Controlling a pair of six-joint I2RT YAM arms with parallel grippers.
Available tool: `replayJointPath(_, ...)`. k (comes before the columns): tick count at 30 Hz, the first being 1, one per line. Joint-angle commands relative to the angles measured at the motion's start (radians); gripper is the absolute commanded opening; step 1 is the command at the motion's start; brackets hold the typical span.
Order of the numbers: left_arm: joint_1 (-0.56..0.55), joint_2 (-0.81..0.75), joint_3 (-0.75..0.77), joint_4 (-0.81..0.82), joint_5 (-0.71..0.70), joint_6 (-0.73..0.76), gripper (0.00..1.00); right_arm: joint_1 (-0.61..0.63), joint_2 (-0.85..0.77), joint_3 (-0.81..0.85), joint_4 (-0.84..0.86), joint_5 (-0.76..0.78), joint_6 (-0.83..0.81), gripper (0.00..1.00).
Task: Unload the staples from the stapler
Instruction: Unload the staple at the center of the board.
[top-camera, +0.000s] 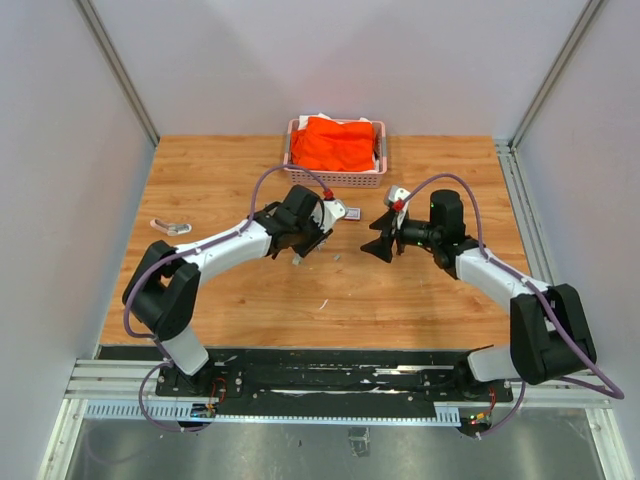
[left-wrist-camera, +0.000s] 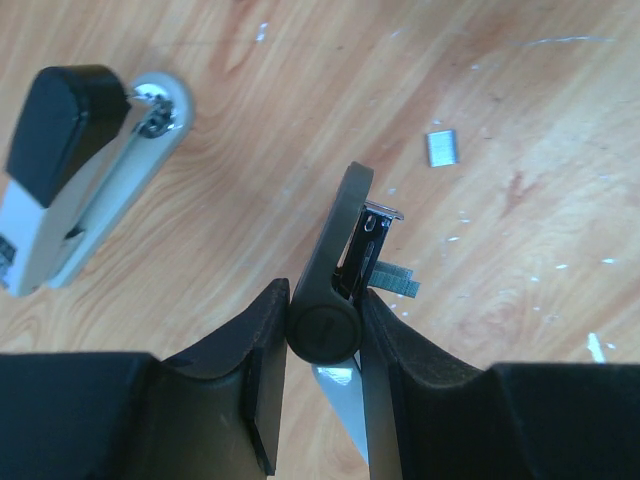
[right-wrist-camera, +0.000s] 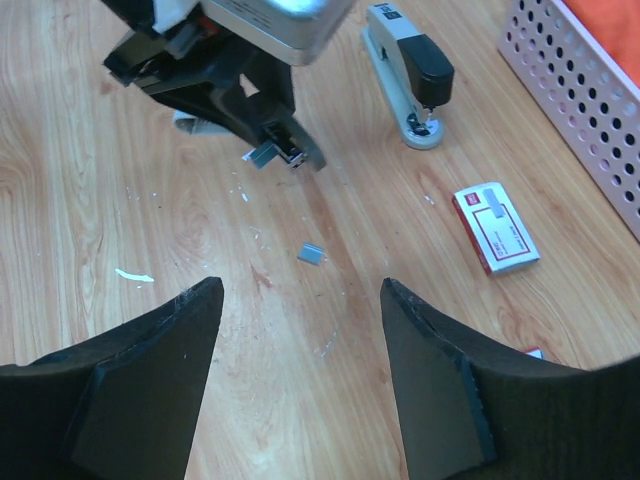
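Note:
My left gripper (left-wrist-camera: 325, 305) is shut on the hinge end of a black stapler (left-wrist-camera: 340, 250), which is held open above the wood. A short strip of grey staples (left-wrist-camera: 398, 279) sticks out of its magazine; in the right wrist view the same staples (right-wrist-camera: 265, 153) hang at the stapler's (right-wrist-camera: 250, 105) tip. A small loose piece of staples (right-wrist-camera: 311, 254) lies on the table (top-camera: 420, 300), also seen as a grey piece (left-wrist-camera: 441, 148) from the left wrist. My right gripper (right-wrist-camera: 300, 290) is open and empty, facing the left gripper (top-camera: 303, 240) from the right (top-camera: 379, 238).
A second grey-and-black stapler (right-wrist-camera: 410, 70) lies beyond the held one (left-wrist-camera: 70, 170). A white box with a red label (right-wrist-camera: 497, 227) lies near it. A pink basket (top-camera: 298, 133) with orange cloth stands at the back. A small pale object (top-camera: 170, 227) lies far left.

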Motion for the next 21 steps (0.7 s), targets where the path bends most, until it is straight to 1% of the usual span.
replayJointPath(1,-0.025,-0.041,-0.021,0.078,-0.183,0.025,0.00,0.034,0.009,0.000,0.015,0.012,-0.046,0.66)
replayJointPath(3,-0.016,-0.075,-0.055,0.114,-0.094,-0.023,0.00,0.048,0.009,-0.013,0.035,0.009,-0.048,0.64)
replayJointPath(7,0.006,-0.085,-0.027,0.104,0.063,-0.122,0.00,0.088,0.035,-0.025,0.086,-0.015,-0.044,0.59)
replayJointPath(9,0.010,-0.077,-0.006,0.092,0.109,-0.156,0.00,0.106,0.049,-0.025,0.109,-0.014,-0.042,0.53)
replayJointPath(12,0.013,-0.057,0.029,0.068,0.183,-0.201,0.00,0.139,0.065,-0.020,0.127,0.033,-0.045,0.50)
replayJointPath(15,0.014,-0.022,0.084,0.013,0.191,-0.229,0.00,0.179,0.056,-0.030,0.151,0.120,-0.055,0.53)
replayJointPath(16,0.012,-0.014,0.090,0.007,0.158,-0.234,0.00,0.194,0.047,-0.033,0.149,0.148,-0.073,0.54)
replayJointPath(19,0.012,-0.005,0.079,0.011,0.080,-0.246,0.00,0.245,0.034,-0.030,0.115,0.270,-0.123,0.55)
replayJointPath(20,0.012,-0.004,0.073,0.018,0.078,-0.247,0.00,0.260,0.039,-0.023,0.112,0.326,-0.112,0.56)
replayJointPath(21,0.011,-0.003,0.065,0.022,0.084,-0.251,0.00,0.268,0.045,-0.015,0.112,0.367,-0.089,0.60)
